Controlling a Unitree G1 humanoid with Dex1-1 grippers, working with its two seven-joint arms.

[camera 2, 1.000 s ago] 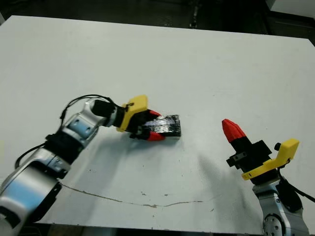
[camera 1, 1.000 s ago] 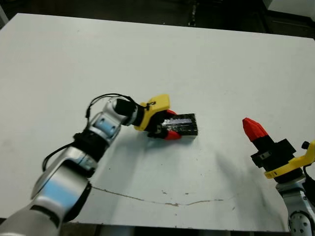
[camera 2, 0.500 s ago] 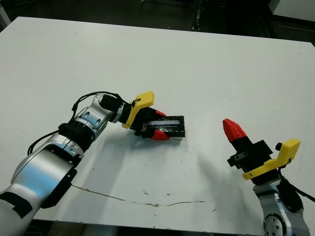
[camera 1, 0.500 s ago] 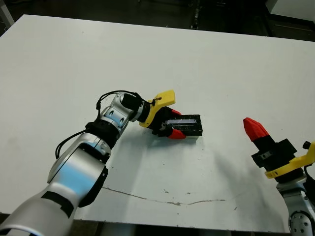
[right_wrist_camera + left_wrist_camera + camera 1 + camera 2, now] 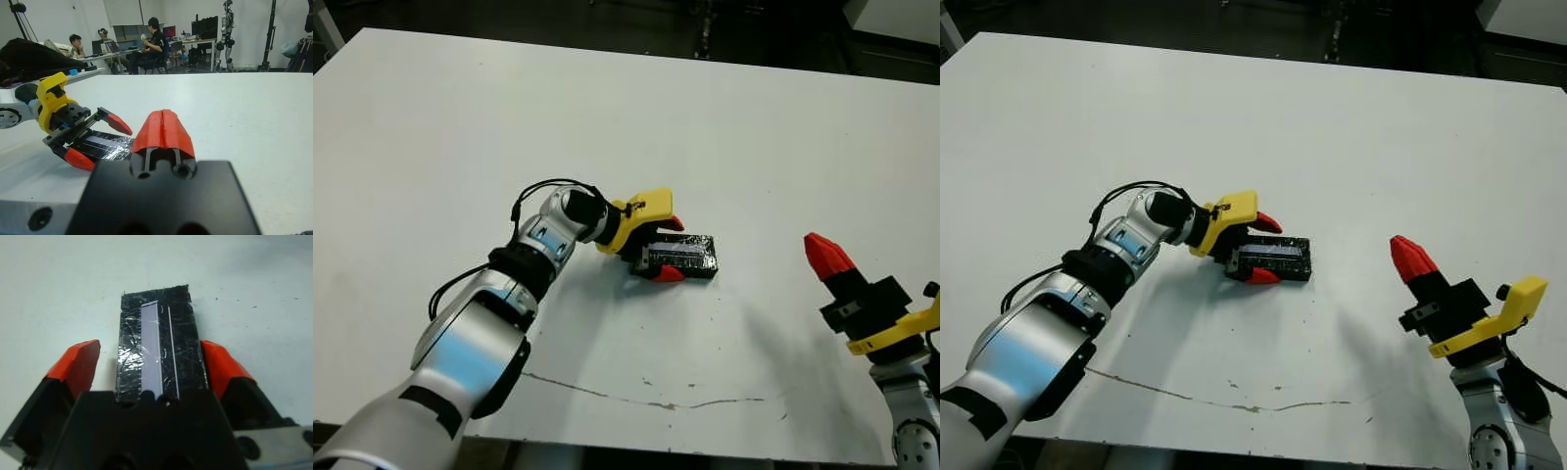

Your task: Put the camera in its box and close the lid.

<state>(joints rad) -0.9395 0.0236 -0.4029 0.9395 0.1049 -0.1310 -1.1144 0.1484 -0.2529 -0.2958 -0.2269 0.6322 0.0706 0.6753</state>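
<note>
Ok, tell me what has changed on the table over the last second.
The left pincer has opened: its red fingers, closed on the lid a second ago, now stand apart on either side of it, with a gap showing in the left wrist view. The lid rests flat on the closed box. The right pincer stayed shut and raised, off to the right.

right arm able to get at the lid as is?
Probably yes: bare table lies between the right gripper and the lid. But the left gripper straddles the lid's near end, fingers open.
</note>
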